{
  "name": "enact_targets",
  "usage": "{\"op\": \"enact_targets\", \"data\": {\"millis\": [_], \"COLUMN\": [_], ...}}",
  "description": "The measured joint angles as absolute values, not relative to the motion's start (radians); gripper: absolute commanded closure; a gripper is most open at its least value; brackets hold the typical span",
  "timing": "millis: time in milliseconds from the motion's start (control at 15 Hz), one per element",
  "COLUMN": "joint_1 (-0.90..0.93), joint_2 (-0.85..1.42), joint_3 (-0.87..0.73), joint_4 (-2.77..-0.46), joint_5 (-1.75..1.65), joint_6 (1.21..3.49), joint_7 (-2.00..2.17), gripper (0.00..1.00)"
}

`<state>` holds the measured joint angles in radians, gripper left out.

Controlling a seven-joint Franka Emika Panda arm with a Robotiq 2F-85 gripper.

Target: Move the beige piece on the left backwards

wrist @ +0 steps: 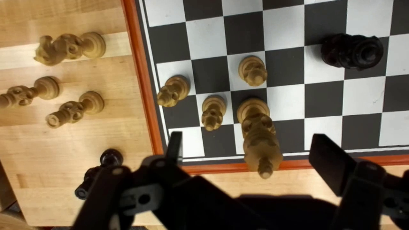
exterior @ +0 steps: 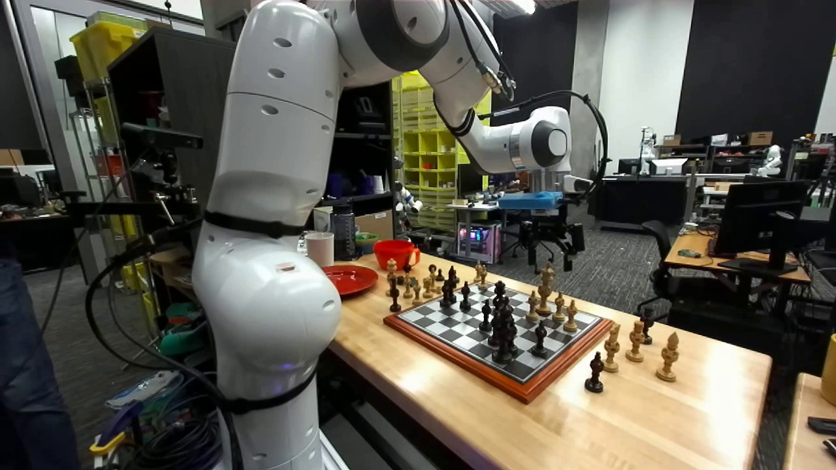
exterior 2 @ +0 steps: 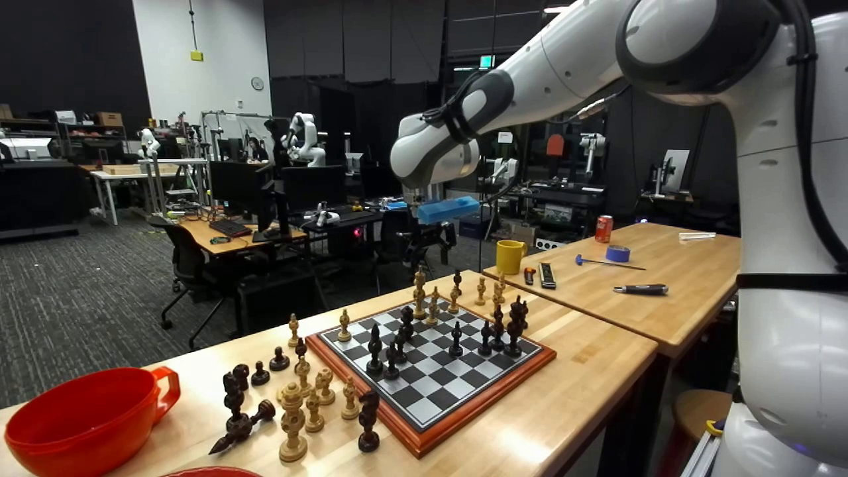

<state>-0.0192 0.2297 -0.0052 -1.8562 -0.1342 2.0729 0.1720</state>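
A tall beige chess piece [wrist: 260, 137] stands upright near the edge of the chessboard [wrist: 140, 73]. It also shows in both exterior views [exterior: 545, 292] [exterior 2: 419, 295]. Three small beige pieces stand near it, one of them [wrist: 213, 111] just left of it in the wrist view. Another beige piece [exterior 2: 344, 326] stands alone near the board's left corner in an exterior view; it is outside the wrist view. Which piece is "the left one" I cannot tell. My gripper [wrist: 249, 148] is open and empty, above the tall piece, its fingers spread on either side [exterior: 550, 258] [exterior 2: 427, 255].
Several dark pieces [exterior: 503, 336] stand on the board. Beige [exterior: 667, 359] and dark [exterior: 594, 373] pieces stand beside one edge of it. More loose pieces [exterior 2: 292, 424], a red cup [exterior 2: 86, 424] and a red plate [exterior: 353, 281] are beyond the opposite edge.
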Motion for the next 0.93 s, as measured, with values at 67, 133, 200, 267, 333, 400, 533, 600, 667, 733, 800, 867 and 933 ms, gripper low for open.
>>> {"op": "enact_targets", "data": {"millis": [67,133,200,267,333,400,533,600,667,733,800,867,933], "joint_1": [-0.02,-0.021,-0.022,-0.024,-0.026,-0.028,-0.033,-0.034,-0.035,-0.035,-0.034,-0.031,-0.026], "joint_2": [0.23,0.228,0.225,0.219,0.212,0.205,0.193,0.187,0.183,0.179,0.174,0.167,0.157], "joint_3": [-0.009,-0.013,-0.018,-0.022,-0.027,-0.032,-0.039,-0.041,-0.041,-0.041,-0.04,-0.037,-0.033], "joint_4": [-1.856,-1.856,-1.856,-1.857,-1.859,-1.86,-1.864,-1.867,-1.871,-1.876,-1.879,-1.883,-1.888], "joint_5": [-0.134,-0.134,-0.134,-0.134,-0.134,-0.134,-0.134,-0.134,-0.134,-0.134,-0.134,-0.134,-0.135], "joint_6": [2.072,2.068,2.06,2.051,2.042,2.033,2.018,2.013,2.012,2.009,2.007,2.005,1.999], "joint_7": [0.166,0.159,0.15,0.139,0.128,0.118,0.1,0.091,0.083,0.075,0.066,0.059,0.055], "gripper": [0.0,0.0,0.0,0.0,0.0,0.0,0.0,0.0,0.0,0.0,0.0,0.0,0.0]}}
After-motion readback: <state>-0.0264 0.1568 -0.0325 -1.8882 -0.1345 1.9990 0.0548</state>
